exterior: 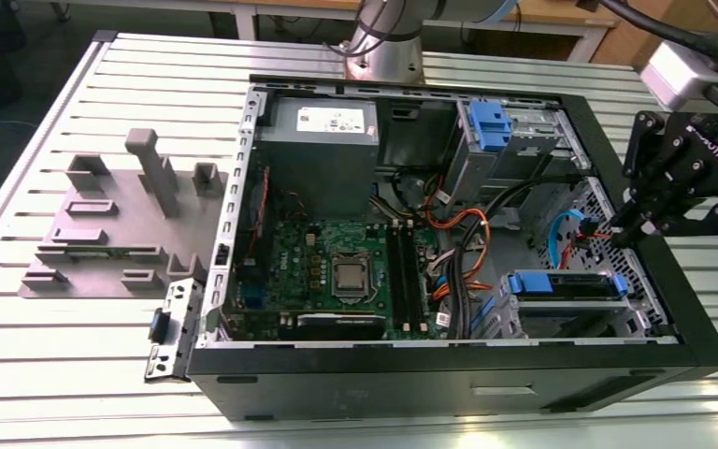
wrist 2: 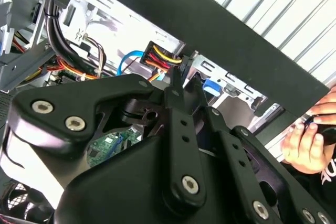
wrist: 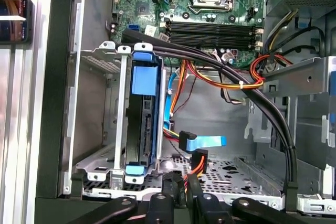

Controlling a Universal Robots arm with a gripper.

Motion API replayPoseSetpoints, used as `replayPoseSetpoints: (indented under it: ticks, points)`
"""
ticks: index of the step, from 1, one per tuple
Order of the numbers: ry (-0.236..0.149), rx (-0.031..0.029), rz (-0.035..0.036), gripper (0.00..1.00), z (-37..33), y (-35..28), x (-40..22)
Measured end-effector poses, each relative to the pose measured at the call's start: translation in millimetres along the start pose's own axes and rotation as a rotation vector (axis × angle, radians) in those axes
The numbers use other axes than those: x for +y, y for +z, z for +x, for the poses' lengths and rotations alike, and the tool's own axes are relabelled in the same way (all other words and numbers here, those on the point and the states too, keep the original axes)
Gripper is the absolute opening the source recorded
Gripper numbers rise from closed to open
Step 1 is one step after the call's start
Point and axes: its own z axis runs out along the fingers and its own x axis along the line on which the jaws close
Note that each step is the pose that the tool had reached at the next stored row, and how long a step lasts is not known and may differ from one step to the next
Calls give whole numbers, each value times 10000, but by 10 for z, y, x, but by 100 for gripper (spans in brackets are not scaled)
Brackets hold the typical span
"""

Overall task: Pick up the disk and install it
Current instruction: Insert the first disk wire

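Our gripper (exterior: 613, 236) hangs over the case (exterior: 459, 355) at the rim on the exterior view's right. Its fingers are partly open with nothing between them that we can see. The disk (exterior: 567, 285) sits on edge in the cage (wrist: 100, 129) at the case's near corner on that same side, and its blue carrier shows at the cage mouth in the first wrist view.

Beside the cage a blue data plug (wrist: 197, 141) and an orange-wired power plug (wrist: 197, 161) hang loose, with the fingertips just beside the power plug. We judge this to be the cabling stage. To do it well, we should close the fingers on the power cable, bring its plug to the disk, and keep clear of the black cables (wrist: 247, 90) crossing the bay.

The case lies open on a slatted table (exterior: 72, 374). A grey fixture (exterior: 122, 224) stands right beside the case on the exterior view's left. A person's hands are well away from the case wall, so room there is free.
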Motion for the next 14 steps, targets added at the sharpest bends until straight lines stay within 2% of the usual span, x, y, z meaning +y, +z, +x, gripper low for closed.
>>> replayPoseSetpoints:
  ticks: [6,14]
  points:
    - [-127,13,-2,25,1,14,-26]
    - [-591,42,5,25,-18,29,-29]
